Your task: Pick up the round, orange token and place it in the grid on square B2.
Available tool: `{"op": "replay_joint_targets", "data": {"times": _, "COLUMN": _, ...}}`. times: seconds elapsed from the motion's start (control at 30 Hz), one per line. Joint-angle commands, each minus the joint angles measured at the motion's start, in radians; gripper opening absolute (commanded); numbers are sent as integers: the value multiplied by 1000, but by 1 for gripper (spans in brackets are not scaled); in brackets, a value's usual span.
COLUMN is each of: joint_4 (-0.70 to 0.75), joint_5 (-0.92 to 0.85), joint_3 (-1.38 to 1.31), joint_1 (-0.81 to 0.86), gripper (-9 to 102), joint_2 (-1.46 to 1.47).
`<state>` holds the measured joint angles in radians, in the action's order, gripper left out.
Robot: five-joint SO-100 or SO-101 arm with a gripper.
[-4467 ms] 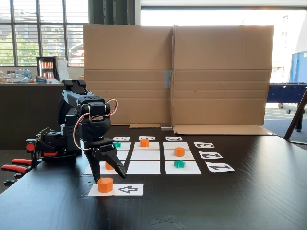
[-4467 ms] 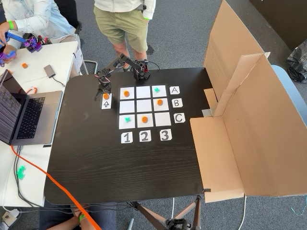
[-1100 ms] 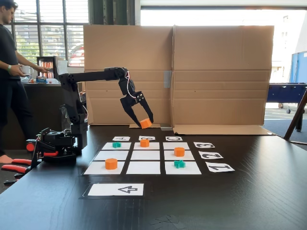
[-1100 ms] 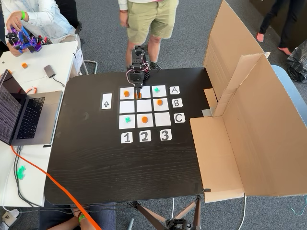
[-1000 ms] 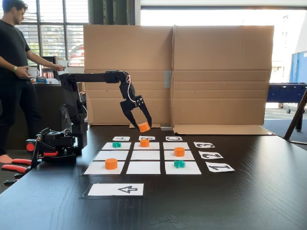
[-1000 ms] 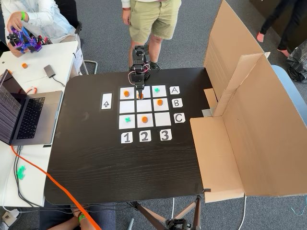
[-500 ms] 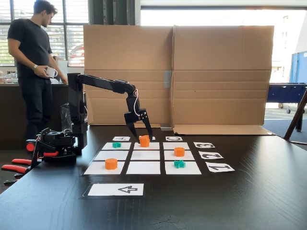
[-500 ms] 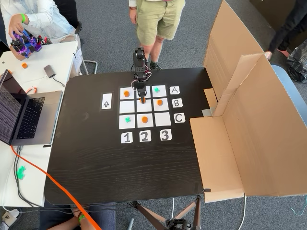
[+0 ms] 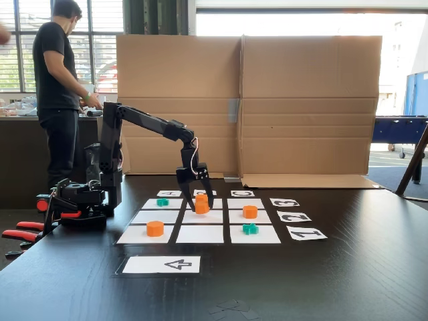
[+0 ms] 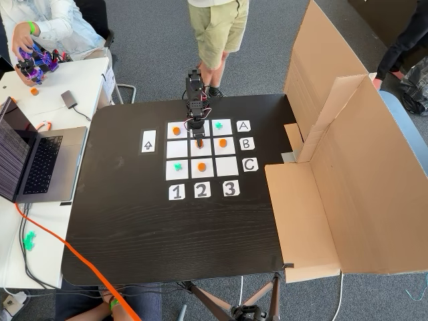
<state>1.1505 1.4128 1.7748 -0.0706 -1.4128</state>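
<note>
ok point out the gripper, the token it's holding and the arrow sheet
gripper (image 9: 201, 208), a fixed view, midway between its fingertips
round orange token (image 9: 201, 206), a fixed view, its side face
arrow sheet (image 10: 148, 142), a fixed view, its middle

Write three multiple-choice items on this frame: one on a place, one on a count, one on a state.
1. Where are the fingers? A over the arrow sheet; B over the centre square of the grid; C beyond the table edge.
2. How many teal crosses lie on the grid? A two; B four; C none.
3. The fingers are: A wide open, empty; B shut on an orange token; C shut on a teal cross.

B: a fixed view from above puts them over the centre square.
A: crosses and.
B: the orange token sits between them.
</note>
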Motion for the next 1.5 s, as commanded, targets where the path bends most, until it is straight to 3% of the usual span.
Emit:
{"op": "replay_joint_targets", "data": {"times": 0.0, "joint_4": -9, "joint_5": 5, "joint_3": -8, "joint_1": 8, "gripper": 2, "joint_2": -5}}
{"op": "replay_joint_targets", "data": {"times": 0.07, "joint_4": -14, "joint_5": 5, "joint_3": -6, "joint_1": 9, "gripper": 7, "joint_2": -2}}
{"op": "replay_joint_targets", "data": {"times": 0.23, "joint_4": -21, "joint_5": 17, "joint_3": 15, "joint_1": 14, "gripper": 32, "joint_2": -3}}
{"op": "replay_joint_targets", "data": {"times": 0.6, "joint_4": -109, "joint_5": 21, "joint_3": 153, "joint_1": 28, "gripper": 63, "joint_2": -173}}
{"op": "replay_joint_targets", "data": {"times": 0.9, "joint_4": -287, "joint_5": -14, "joint_3": 434, "joint_1": 61, "gripper": 69, "joint_2": -549}}
{"op": "replay_joint_targets", "data": {"times": 1.0, "joint_4": -341, "joint_5": -9, "joint_3": 522, "joint_1": 107, "gripper": 68, "joint_2": -695}}
{"op": "replay_joint_targets", "data": {"times": 1.1, "joint_4": -403, "joint_5": -11, "joint_3": 595, "joint_1": 189, "gripper": 57, "joint_2": -856}}
{"op": "replay_joint_targets", "data": {"times": 1.2, "joint_4": -425, "joint_5": -14, "joint_3": 621, "joint_1": 307, "gripper": 30, "joint_2": -989}}
{"op": "replay_joint_targets", "data": {"times": 1.27, "joint_4": -462, "joint_5": -9, "joint_3": 641, "joint_1": 413, "gripper": 3, "joint_2": -1075}}
{"op": "replay_joint_targets", "data": {"times": 1.47, "joint_4": -463, "joint_5": 0, "joint_3": 709, "joint_1": 792, "gripper": -1, "joint_2": -1298}}
